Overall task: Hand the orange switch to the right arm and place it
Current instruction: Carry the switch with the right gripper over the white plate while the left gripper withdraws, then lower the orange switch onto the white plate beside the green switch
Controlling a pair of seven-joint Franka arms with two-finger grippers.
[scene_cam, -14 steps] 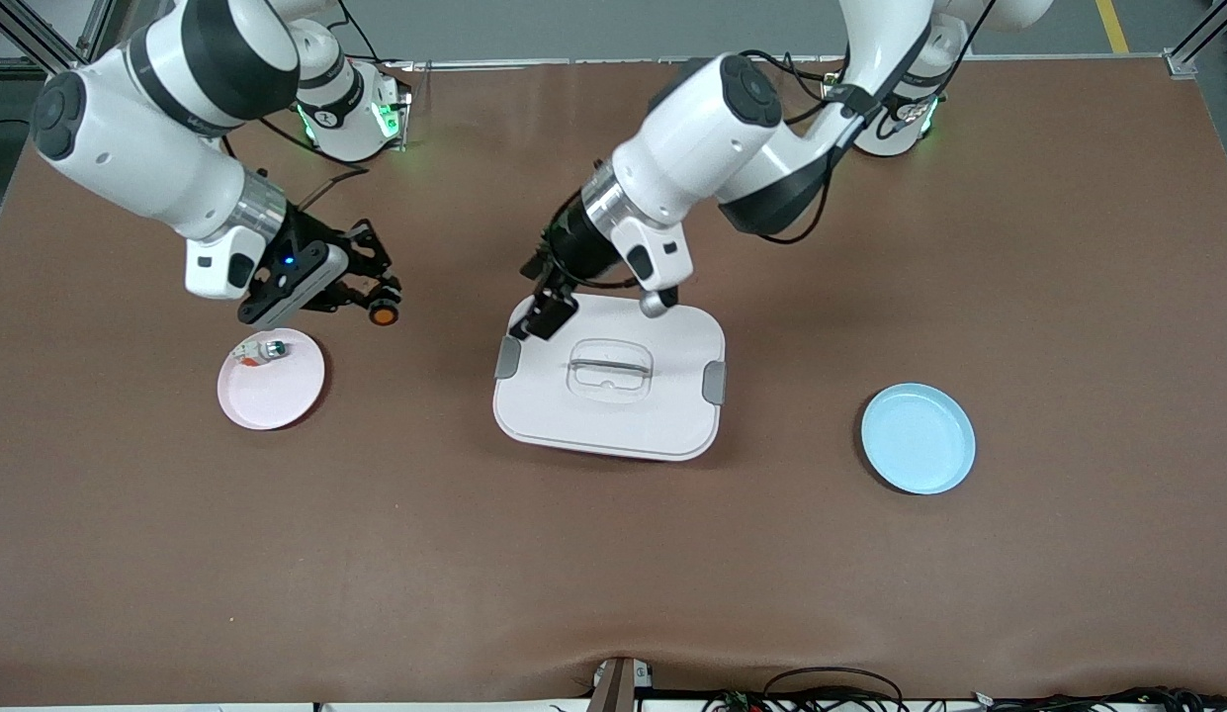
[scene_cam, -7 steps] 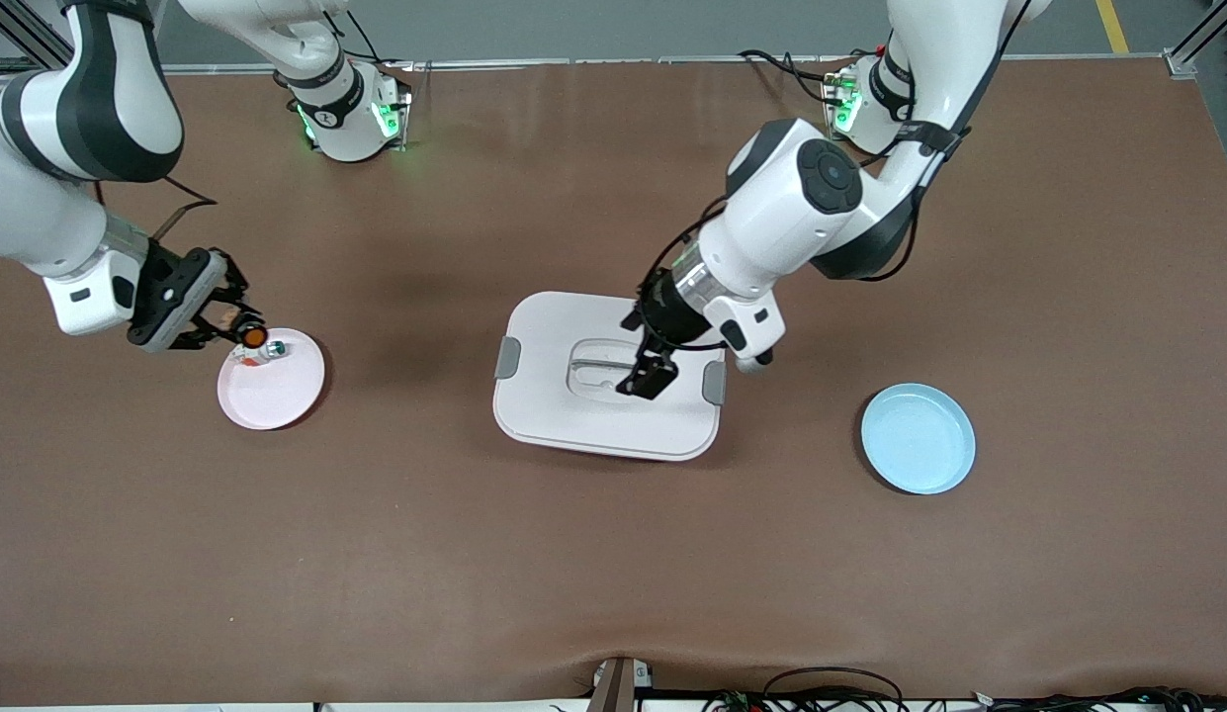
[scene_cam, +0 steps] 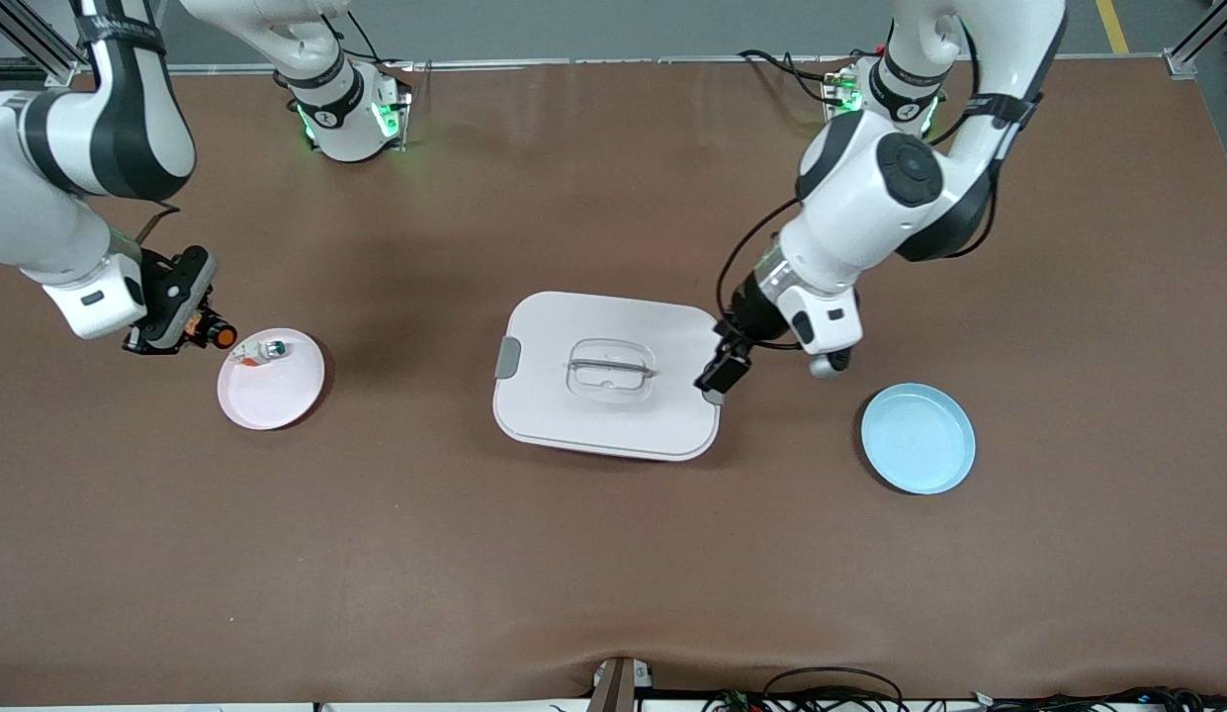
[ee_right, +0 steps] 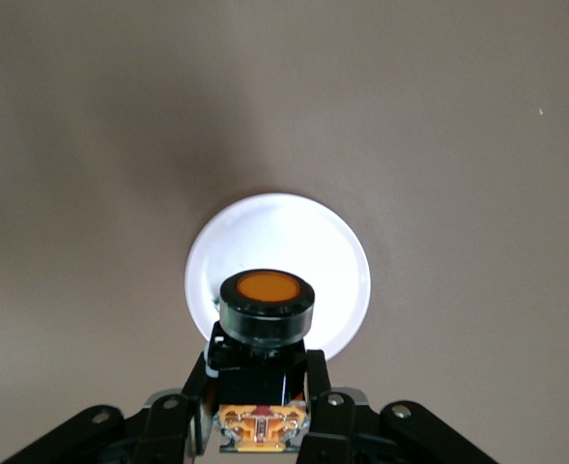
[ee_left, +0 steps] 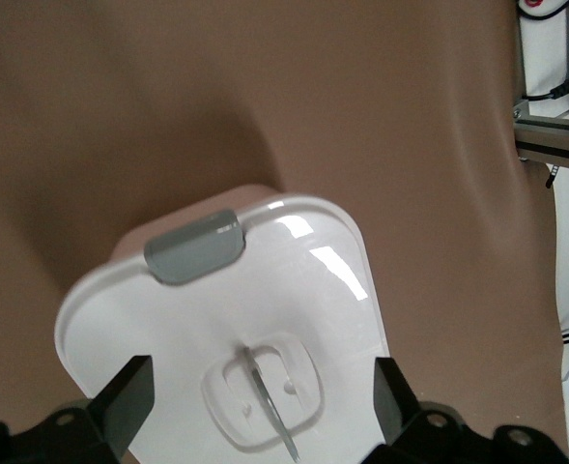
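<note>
The orange switch (scene_cam: 219, 336), a black body with a round orange cap, is held in my right gripper (scene_cam: 200, 330), which is shut on it. It hangs over the table just beside the rim of the pink plate (scene_cam: 277, 396). In the right wrist view the switch (ee_right: 265, 295) sits between the fingers of the right gripper (ee_right: 260, 382), with the plate (ee_right: 337, 251) under its cap end. My left gripper (scene_cam: 722, 374) is open and empty over the edge of the white lidded box (scene_cam: 573, 316) at the left arm's end. In the left wrist view the left gripper (ee_left: 260, 406) shows its fingers wide apart.
A small white-and-teal part (scene_cam: 263, 350) lies on the pink plate. The box lid (ee_left: 303, 280) has a clear handle (scene_cam: 610, 368) and grey latches (ee_left: 194, 246). A blue plate (scene_cam: 918, 438) lies toward the left arm's end of the table.
My right gripper has carried the switch from above the table between plate and box to the pink plate's rim. My left gripper has moved across the lid toward the left arm's end.
</note>
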